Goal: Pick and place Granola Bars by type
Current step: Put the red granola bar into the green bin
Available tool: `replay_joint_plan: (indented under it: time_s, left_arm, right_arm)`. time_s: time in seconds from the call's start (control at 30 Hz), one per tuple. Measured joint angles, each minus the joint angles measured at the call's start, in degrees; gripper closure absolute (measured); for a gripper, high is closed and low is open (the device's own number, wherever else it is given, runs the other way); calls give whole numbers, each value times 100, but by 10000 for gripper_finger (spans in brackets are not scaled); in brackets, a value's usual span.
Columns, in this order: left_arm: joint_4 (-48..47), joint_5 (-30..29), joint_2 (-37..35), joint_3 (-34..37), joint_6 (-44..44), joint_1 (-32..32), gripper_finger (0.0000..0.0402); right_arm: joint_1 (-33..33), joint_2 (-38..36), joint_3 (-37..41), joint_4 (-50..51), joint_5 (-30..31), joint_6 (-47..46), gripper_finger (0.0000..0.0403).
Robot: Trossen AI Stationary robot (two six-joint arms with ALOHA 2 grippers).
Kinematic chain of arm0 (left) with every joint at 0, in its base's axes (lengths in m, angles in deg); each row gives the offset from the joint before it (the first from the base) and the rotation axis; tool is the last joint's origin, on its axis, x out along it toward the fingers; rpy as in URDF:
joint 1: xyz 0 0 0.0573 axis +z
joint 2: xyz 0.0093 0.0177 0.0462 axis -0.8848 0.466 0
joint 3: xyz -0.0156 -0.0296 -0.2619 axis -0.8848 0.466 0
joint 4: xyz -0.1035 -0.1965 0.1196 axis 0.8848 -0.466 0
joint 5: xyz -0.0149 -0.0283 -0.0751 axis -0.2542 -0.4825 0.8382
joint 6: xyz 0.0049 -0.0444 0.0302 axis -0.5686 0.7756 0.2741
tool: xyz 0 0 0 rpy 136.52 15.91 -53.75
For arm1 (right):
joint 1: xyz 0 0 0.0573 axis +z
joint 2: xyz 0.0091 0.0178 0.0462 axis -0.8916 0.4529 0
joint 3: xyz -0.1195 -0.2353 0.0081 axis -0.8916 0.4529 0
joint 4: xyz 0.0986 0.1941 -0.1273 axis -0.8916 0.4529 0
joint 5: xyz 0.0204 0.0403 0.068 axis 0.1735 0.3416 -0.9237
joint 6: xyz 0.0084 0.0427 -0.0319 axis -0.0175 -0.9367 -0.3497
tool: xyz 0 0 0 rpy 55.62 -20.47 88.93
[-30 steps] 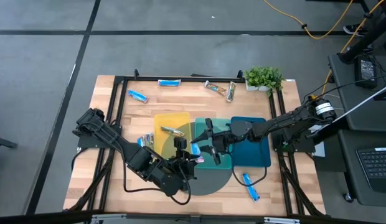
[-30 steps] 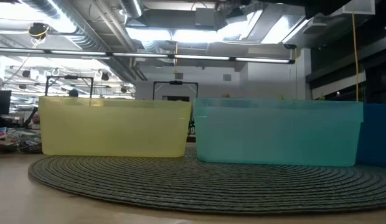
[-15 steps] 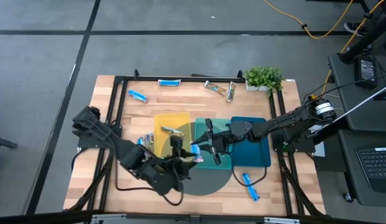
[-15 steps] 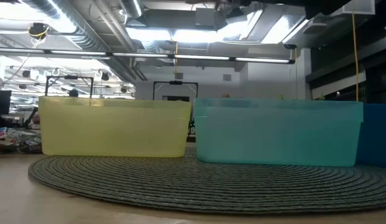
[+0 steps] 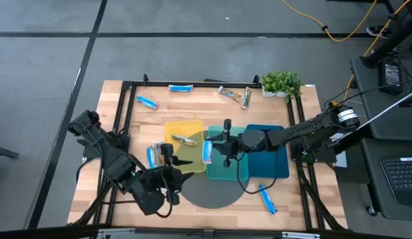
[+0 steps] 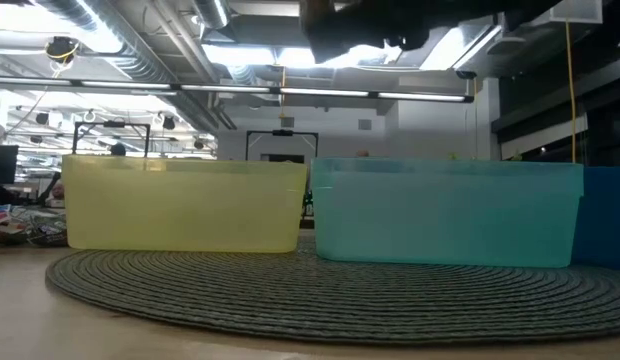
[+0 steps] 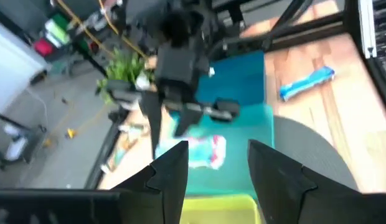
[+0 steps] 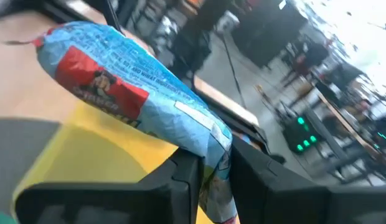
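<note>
Spanning the frame in the high view, the wooden table [image 5: 126, 199] carries a dark round woven mat [image 5: 212, 196] with three trays on it in a row: yellow tray [image 5: 186, 129], teal tray [image 5: 227, 174], dark blue tray [image 5: 272, 166]. A potted plant [image 5: 281, 82] stands at the far right corner. Loose granola bars lie along the far edge: blue ones [image 5: 181, 87] [image 5: 147, 102] and tan-brown ones [image 5: 236, 95]; another blue bar [image 5: 267, 199] lies near the dark blue tray, and one tan-brown bar [image 5: 185, 140] rests in the yellow tray. The right arm reaches in from the right, its right gripper [image 5: 209, 149] raised at the yellow-teal boundary, fingers pinching a light blue bar [image 8: 127, 99]. The left arm is raised at the near left, its left gripper [image 7: 218, 158] empty, fingers parted, beside a further blue bar [image 5: 151, 157].
</note>
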Motion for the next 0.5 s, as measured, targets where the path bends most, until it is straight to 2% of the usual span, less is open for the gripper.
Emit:
replay_joint_plan:
  time_s: [0.23,0.5]
  left_arm:
    - [-1470,99,72,44,1550,-98,258]
    - [-2800,-383,271,173,2745,-409,267]
  right_arm:
    - [-15,-447,0,835,139,-432,328]
    - [-130,-1165,0,2128,156,-1058,328]
